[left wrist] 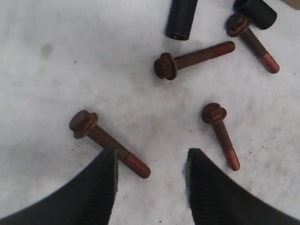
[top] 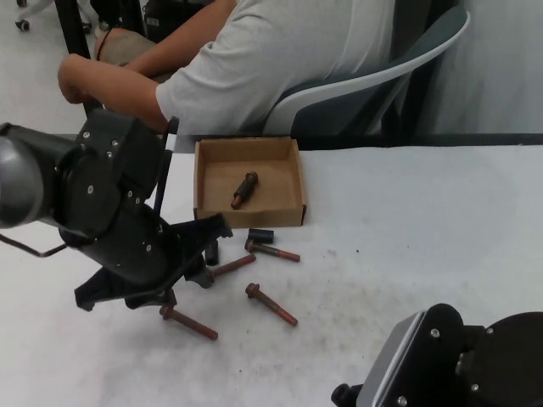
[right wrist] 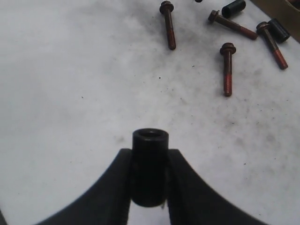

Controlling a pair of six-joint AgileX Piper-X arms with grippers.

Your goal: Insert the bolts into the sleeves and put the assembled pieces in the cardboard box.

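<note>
While the right fingers point(right wrist: 117, 187) pinch a black sleeve point(right wrist: 150, 164), the left fingers point(left wrist: 93, 197) hang spread above a bolt point(left wrist: 110, 143).

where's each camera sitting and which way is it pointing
High view: behind both arms, looking forward and down over the bench at the box and loose bolts; the left arm and right arm show.
Left wrist view: on the left arm, looking down at the bolts close by; the open left claw shows.
Right wrist view: on the right arm, looking across the bench toward the bolts farther off; the right claw shows, shut on a sleeve.
Shared: all three show the same four loose bolts.
</note>
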